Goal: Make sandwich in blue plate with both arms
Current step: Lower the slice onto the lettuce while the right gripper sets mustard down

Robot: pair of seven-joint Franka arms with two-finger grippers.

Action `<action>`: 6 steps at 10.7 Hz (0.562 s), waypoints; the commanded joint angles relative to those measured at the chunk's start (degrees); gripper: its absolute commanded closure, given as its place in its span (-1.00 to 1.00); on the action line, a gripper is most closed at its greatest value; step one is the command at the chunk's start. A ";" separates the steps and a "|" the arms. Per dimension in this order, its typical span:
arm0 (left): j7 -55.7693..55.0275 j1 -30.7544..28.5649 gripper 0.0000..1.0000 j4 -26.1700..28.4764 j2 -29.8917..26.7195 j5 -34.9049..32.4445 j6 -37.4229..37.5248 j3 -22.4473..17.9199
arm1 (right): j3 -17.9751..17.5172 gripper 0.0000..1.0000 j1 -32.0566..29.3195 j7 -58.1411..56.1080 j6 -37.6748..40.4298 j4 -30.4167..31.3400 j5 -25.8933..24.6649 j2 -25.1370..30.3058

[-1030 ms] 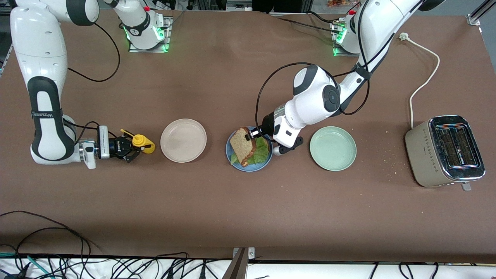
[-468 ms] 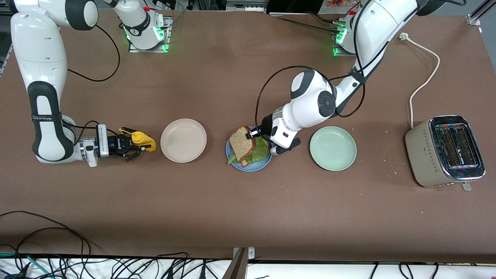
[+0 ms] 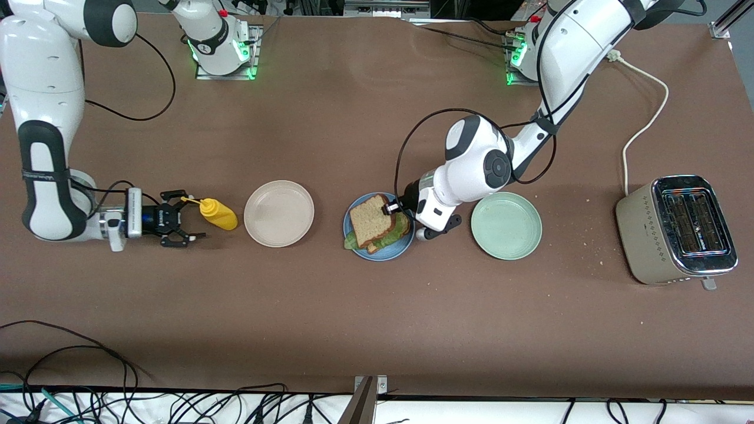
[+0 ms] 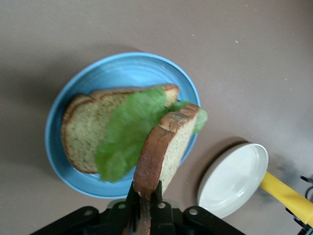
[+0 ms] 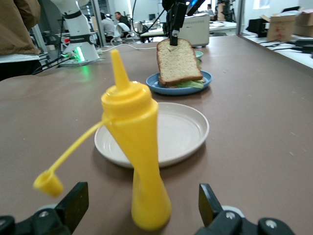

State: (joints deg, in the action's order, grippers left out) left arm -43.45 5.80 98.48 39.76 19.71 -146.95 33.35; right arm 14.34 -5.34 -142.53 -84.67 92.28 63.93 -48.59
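Brown top bread slice (image 3: 371,219) pinched tilted over lettuce (image 4: 128,134) on blue plate (image 3: 355,244) by left hand (image 3: 391,208); right hand (image 3: 187,219) spread wide, empty, by yellow bottle (image 3: 218,214).

The left hand (image 3: 390,209) is over the plate (image 3: 353,212) and pinches the top bread slice (image 3: 371,217) by one edge. That slice leans on a leaf (image 4: 124,134), and the leaf lies on the bottom bread slice (image 4: 80,134) in the plate. A second plate (image 3: 506,225) sits just beside this hand, toward the left arm's end of the desk (image 3: 377,318). The toaster (image 3: 677,229) stands well past it.

The right hand (image 3: 179,222) is low at the desk with its fingers spread wide. The squeeze bottle (image 3: 218,214) stands just in front of them. A third plate (image 3: 278,213) sits just past the bottle.
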 commanded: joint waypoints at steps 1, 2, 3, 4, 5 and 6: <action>0.38 -0.17 0.31 -0.13 0.32 -1.95 2.62 -1.97 | 4.80 -1.00 -1.43 6.17 0.73 -2.09 -2.13 0.77; 0.38 -0.26 -0.04 -0.22 0.32 -1.95 3.77 -2.24 | 6.04 -1.00 -1.69 11.34 1.17 -2.88 -2.92 0.95; 0.38 -0.17 -0.37 -0.05 0.32 -1.95 4.74 -2.33 | 7.27 -1.00 -1.69 16.01 1.26 -4.72 -4.06 1.04; 0.38 0.35 -0.71 -0.13 0.32 -1.95 6.40 -2.94 | 8.15 -1.00 -1.69 20.92 1.26 -6.91 -5.73 1.21; 0.29 0.53 -1.00 -0.22 0.23 -1.95 6.59 -3.38 | 8.51 -1.00 -1.61 27.76 1.43 -8.85 -8.09 1.91; 0.29 0.36 -1.00 -0.22 0.14 -1.95 6.85 -3.47 | 8.51 -1.00 -1.60 35.49 1.96 -11.04 -10.64 2.79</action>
State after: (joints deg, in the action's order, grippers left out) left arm -43.41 5.77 98.65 40.16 19.18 -141.44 30.74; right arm 22.60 -6.95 -121.51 -84.28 85.81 58.58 -47.77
